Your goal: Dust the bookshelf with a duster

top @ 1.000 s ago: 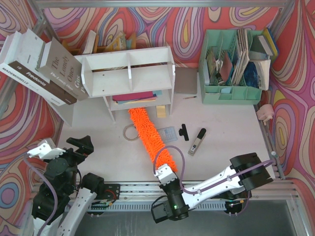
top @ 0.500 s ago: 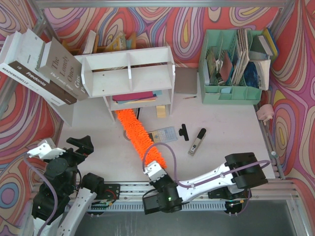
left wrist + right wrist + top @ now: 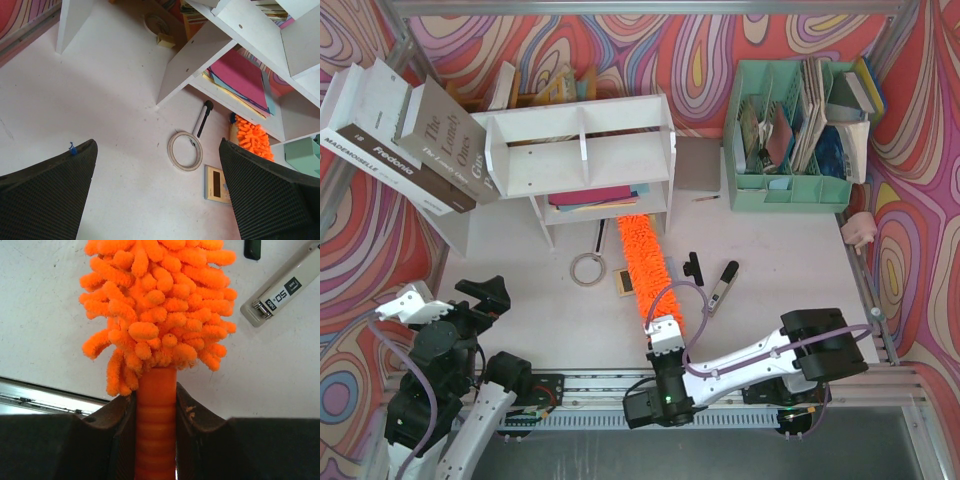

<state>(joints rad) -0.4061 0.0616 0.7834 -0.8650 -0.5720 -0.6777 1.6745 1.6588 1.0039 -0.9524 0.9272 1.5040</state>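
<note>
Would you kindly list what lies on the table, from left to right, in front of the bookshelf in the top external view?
Roll of tape → pen → small tan device → duster → black clip → stapler.

duster tip under bookshelf
</note>
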